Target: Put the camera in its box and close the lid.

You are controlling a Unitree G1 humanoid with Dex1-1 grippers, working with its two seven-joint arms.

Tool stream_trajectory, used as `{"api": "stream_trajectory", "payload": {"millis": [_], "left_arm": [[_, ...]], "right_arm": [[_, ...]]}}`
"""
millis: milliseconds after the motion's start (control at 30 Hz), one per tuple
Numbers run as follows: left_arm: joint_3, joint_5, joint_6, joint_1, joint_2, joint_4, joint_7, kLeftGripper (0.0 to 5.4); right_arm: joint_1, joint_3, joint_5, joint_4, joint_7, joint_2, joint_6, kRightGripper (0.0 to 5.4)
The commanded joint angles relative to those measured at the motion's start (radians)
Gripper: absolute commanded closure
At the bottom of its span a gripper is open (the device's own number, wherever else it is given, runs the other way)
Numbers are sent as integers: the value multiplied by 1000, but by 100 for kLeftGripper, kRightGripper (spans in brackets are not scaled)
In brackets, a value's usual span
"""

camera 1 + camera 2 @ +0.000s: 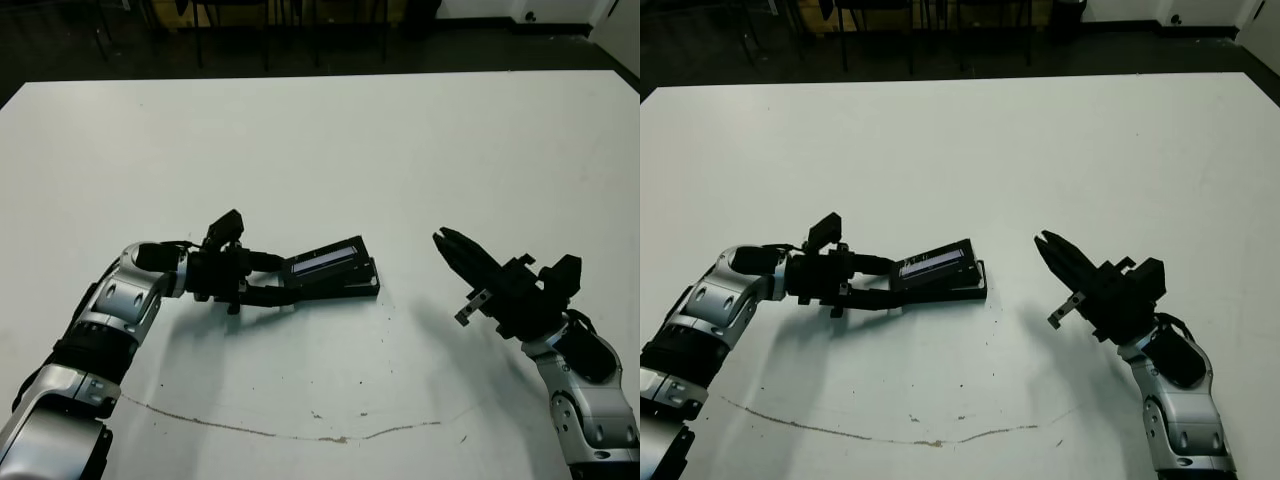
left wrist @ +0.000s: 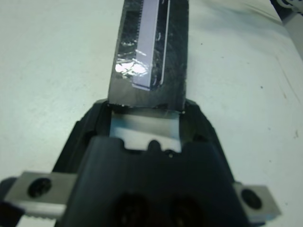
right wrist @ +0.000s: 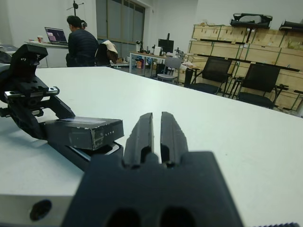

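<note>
Head views: the left hand (image 1: 275,278) lies low over the white table (image 1: 320,150), left of centre; its fingers are closed on the near end of the lid (image 1: 325,262), a flat black cover with a pale strip on top; the lid is tilted, its far end raised, and sits directly above the box (image 1: 362,287), whose black edge shows beneath and to the right of it; the camera cannot be made out in these views. The right hand (image 1: 447,245) hovers to the right of the box, well apart from it; its fingers are pressed together and hold nothing. A thin brown line (image 1: 300,432) runs across the table nearer the robot.

Left wrist view: the lid (image 2: 151,52) extends away from the hand body; the pale strip (image 2: 149,42) runs along its top; glare marks the end nearest the hand; this end is gripped between the fingers.

Right wrist view: the two fingers (image 3: 142,137) of the right hand stand side by side with only a thin slit between them, empty; beyond them the lid (image 3: 85,131) is held tilted above the box (image 3: 90,158); the left hand (image 3: 49,118) grips it from the left. A person (image 3: 80,45) sits at a desk beyond the table, facing a laptop (image 3: 55,35).
</note>
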Motion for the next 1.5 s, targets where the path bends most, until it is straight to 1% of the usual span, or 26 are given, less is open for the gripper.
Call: {"api": "stream_trajectory", "payload": {"millis": [33, 100, 167, 300, 367, 433, 567, 633, 700, 767, 800, 900, 933, 967, 1000, 1100, 1133, 1167, 1233, 1367, 1500], "left_arm": [[-23, 24, 19, 22, 13, 12, 2, 294], [-24, 25, 15, 21, 17, 8, 0, 294], [-24, 22, 15, 20, 20, 7, -4, 294], [-31, 25, 38, 14, 25, 8, -7, 294], [-33, 27, 28, 7, 22, 21, -10, 294], [-33, 27, 15, 1, 16, 35, -11, 294], [-49, 34, 9, -27, 2, 54, -16, 294], [-58, 40, 14, -44, -7, 61, -13, 294], [-67, 45, 15, -64, -25, 83, -9, 294], [-89, 62, 15, -95, -40, 111, -12, 294], [-100, 71, 29, -111, -47, 124, -13, 294], [-134, 102, 74, -161, -65, 155, -11, 294], [-140, 108, 70, -173, -74, 171, -9, 294], [-143, 114, 61, -183, -82, 187, -6, 294], [-144, 117, 44, -189, -90, 203, -4, 294], [-148, 125, 21, -200, -102, 230, -4, 294], [-150, 128, 18, -203, -105, 235, -4, 294], [-153, 132, 19, -205, -105, 233, -3, 294], [-155, 134, 17, -205, -107, 231, -5, 294], [-170, 154, 27, -207, -93, 199, -10, 294], [-188, 190, 29, -204, -69, 149, -10, 294]], "right_arm": [[0, -2, 3, 32, 12, 3, -13, 540], [4, 1, -9, 5, -2, -9, 12, 540], [3, 1, -11, -2, -1, -15, 16, 540], [3, 1, -16, 3, 2, -14, 2, 540], [6, 2, -21, -11, -4, -20, 16, 540], [1, -1, -12, 13, 9, -11, -4, 540], [3, 0, -1, 14, 10, -4, 4, 540], [5, 1, -14, 16, 4, -5, -5, 540], [16, 2, -22, -20, -15, -14, 31, 540], [20, 1, -14, -30, -20, -15, 52, 540], [16, 0, -6, -19, -10, -13, 46, 540], [21, 0, -28, -36, -23, -21, 49, 540], [19, -1, -12, -27, -18, -13, 51, 540], [11, -5, 9, 5, 2, 2, 23, 540], [10, -3, -4, 12, 1, 0, 5, 540], [19, 1, -27, -30, -20, -17, 34, 540], [23, 0, -27, -48, -29, -20, 55, 540], [24, 0, -15, -53, -28, -18, 67, 540], [20, -2, 1, -28, -13, -8, 50, 540], [19, 3, -11, -24, -8, -9, 31, 540], [21, 5, -26, -29, -18, -11, 27, 540]]}}
